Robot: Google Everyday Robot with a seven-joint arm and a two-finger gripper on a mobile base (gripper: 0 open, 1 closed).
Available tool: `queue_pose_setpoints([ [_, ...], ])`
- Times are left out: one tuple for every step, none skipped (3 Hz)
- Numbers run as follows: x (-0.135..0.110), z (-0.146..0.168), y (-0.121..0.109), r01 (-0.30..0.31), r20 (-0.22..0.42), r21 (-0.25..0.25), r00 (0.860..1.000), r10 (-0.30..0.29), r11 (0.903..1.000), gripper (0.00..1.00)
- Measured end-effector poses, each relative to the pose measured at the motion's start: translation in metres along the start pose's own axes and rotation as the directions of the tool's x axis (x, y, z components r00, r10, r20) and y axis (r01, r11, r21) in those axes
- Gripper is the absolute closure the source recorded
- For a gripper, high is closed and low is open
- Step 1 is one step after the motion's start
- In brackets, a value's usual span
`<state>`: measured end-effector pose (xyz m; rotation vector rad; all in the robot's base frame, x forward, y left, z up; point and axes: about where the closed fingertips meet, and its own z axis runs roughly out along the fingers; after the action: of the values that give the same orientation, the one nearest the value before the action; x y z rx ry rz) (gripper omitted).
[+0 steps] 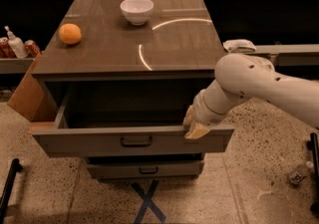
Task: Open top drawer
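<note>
The top drawer (99, 141) is pulled far out of the grey-brown cabinet, its deep box dark inside. Its small dark bar handle (136, 141) sits at the centre of the front. My gripper (194, 126) hangs from the white arm that comes in from the right and rests on the top edge of the drawer front, to the right of the handle. Its tan fingers (197, 130) hook over that edge. A narrower lower drawer (144, 169) with a like handle shows below, slightly out.
On the cabinet top (114, 49) stand a white bowl (136, 10) at the back and an orange (70, 33) at the left. A cardboard box (27, 96) leans at the cabinet's left. Bottles (15, 45) stand on a left shelf. A blue tape X (147, 200) marks the floor.
</note>
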<state>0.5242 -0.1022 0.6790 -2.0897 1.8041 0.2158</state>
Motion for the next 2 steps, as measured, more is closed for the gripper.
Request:
queue_pose_setpoints([
  [-0.0005,0.0009,0.0006,0.001,0.0,-0.002,1.0,-0.001,1.0,0.37],
  [-0.001,0.0018,0.0011,0.002,0.0,-0.004,1.0,-0.002,1.0,0.14],
])
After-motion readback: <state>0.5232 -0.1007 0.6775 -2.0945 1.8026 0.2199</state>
